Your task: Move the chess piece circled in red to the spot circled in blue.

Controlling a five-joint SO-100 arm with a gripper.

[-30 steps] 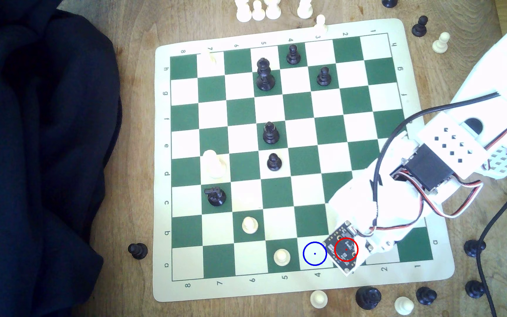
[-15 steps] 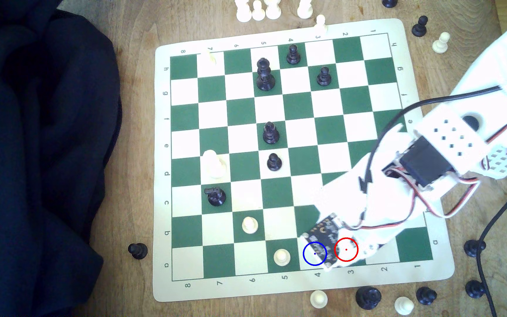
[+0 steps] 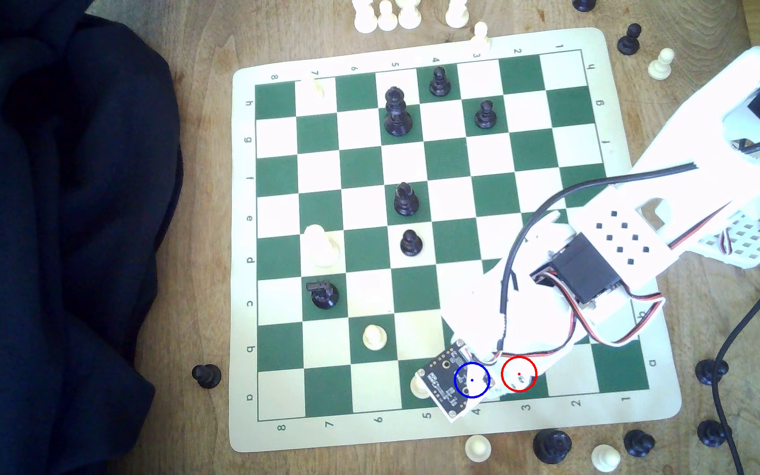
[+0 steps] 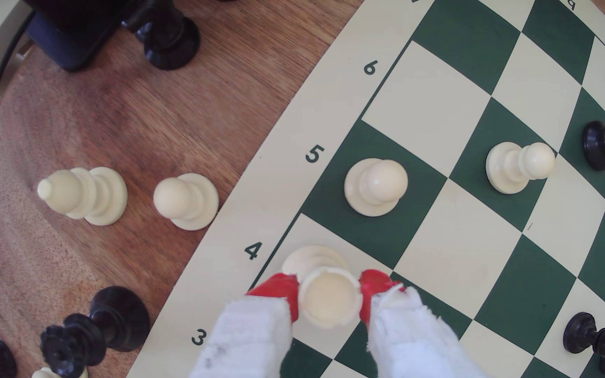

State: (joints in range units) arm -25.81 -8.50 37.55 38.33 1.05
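— From the exterior view, what are you seeing? The white arm [image 3: 597,255] is reaching in from the exterior view's right; its wrist circuit board [image 3: 444,386] is covering the blue-ringed square [image 3: 478,388], so the rook under it is hiding from me; the red-ringed green square [image 3: 519,374] is lying just beside it.

— And the wrist view? The red-tipped fingers [image 4: 283,292] are clenching the head of the cream rook [image 4: 330,296]; its base is hanging over the cream square by the numeral 4, whether touching I cannot tell; a white pawn [image 4: 375,185] is standing on the neighbouring green square; spare pieces are sitting on the worktop [image 4: 112,127].
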